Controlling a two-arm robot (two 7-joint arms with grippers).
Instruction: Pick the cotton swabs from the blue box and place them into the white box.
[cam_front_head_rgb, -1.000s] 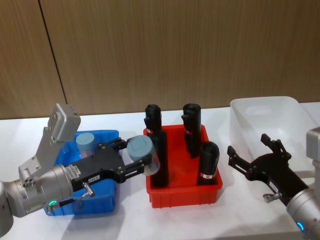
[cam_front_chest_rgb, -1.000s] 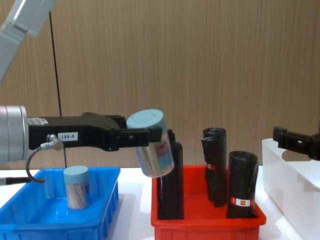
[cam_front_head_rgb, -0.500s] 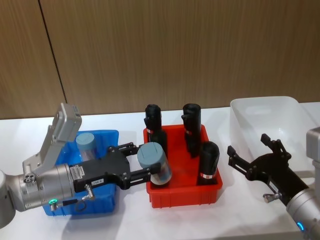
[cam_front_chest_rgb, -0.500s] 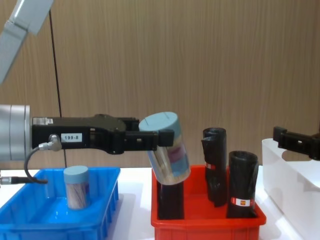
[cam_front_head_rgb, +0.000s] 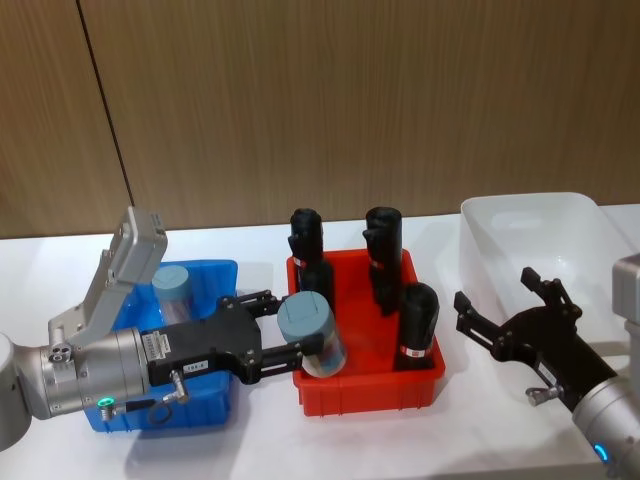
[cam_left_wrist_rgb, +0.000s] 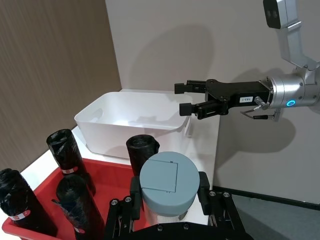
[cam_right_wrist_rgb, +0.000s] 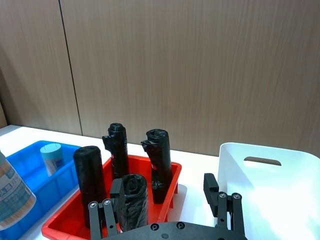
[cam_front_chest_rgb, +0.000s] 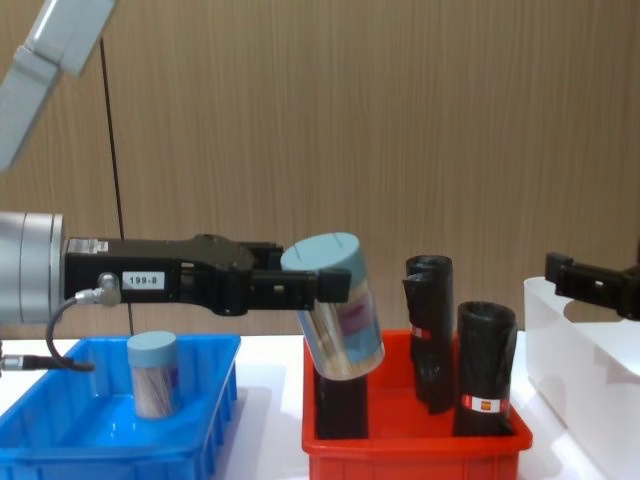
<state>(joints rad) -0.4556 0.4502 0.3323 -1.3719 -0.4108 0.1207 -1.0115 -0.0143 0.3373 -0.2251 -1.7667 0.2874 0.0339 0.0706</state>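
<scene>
The left gripper (cam_front_chest_rgb: 325, 287) is clamped on a tub of cotton swabs (cam_front_head_rgb: 308, 322), held tilted in the air over the near left corner of a red bin (cam_front_head_rgb: 370, 385) of black rolls (cam_front_head_rgb: 383, 240). Back along its arm, a second tub (cam_front_head_rgb: 172, 290) stands in the blue box (cam_front_head_rgb: 215, 272). The white box (cam_front_head_rgb: 530, 215) lies well ahead of it, past the red bin, beside the right gripper (cam_front_head_rgb: 497, 290), whose fingers are spread wide.
</scene>
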